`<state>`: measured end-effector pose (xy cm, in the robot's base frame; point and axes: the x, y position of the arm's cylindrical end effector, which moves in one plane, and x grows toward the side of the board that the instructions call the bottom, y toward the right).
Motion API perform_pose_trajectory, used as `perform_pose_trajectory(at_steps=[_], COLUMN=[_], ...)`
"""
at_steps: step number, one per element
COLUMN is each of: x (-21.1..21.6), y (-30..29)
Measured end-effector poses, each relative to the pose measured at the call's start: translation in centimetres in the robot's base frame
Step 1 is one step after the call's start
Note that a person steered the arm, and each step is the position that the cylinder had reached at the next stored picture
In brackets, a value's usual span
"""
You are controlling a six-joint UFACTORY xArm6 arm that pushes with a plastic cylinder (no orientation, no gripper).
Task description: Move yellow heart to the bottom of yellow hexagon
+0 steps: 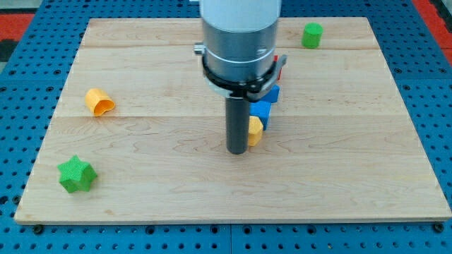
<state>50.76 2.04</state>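
My tip [237,150] rests on the board near the middle. A small yellow block [255,130] touches the rod's right side; most of it is in view, and I can tell its shape is hexagonal. A second yellow-orange block [99,101], heart-like in shape, lies far to the view's left, well apart from my tip.
Two blue blocks [263,108] sit just above the yellow block, partly hidden by the arm, with a red piece [281,65] above them. A green block [312,34] is at the top right. A green star [75,174] is at the bottom left. The wooden board [353,176] sits on a blue pegboard.
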Motion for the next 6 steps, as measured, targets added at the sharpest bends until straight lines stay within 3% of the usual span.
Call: perform_pose_trajectory(at_steps=[6], x=[-2.5], y=[0.7])
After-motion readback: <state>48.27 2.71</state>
